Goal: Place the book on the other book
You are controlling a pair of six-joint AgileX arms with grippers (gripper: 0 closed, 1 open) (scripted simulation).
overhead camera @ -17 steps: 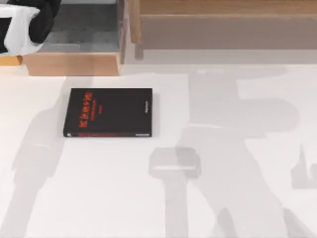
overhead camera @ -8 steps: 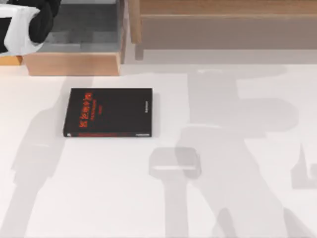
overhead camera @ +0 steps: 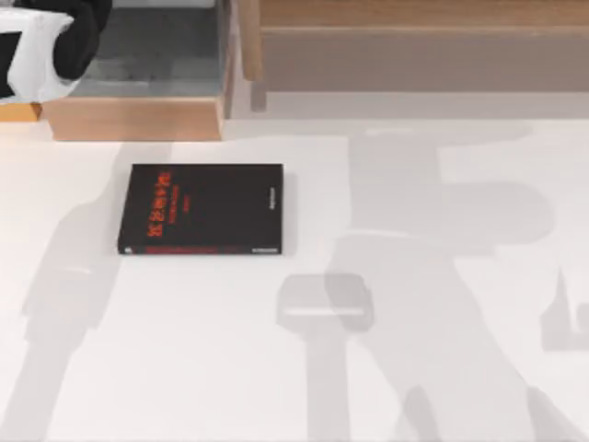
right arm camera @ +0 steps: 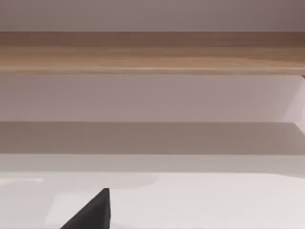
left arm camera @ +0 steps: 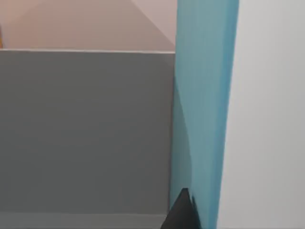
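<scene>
A rendered room furnished like a study or home office. A plain white tabletop (overhead camera: 184,368) carries a black book (overhead camera: 201,209) with red lettering, and along its far edge stand pale wooden shelf units (overhead camera: 405,46) with a grey inner compartment (overhead camera: 152,55). The right wrist view shows a wooden shelf board (right arm camera: 152,52) ahead of the tool, against a bare wall.
</scene>
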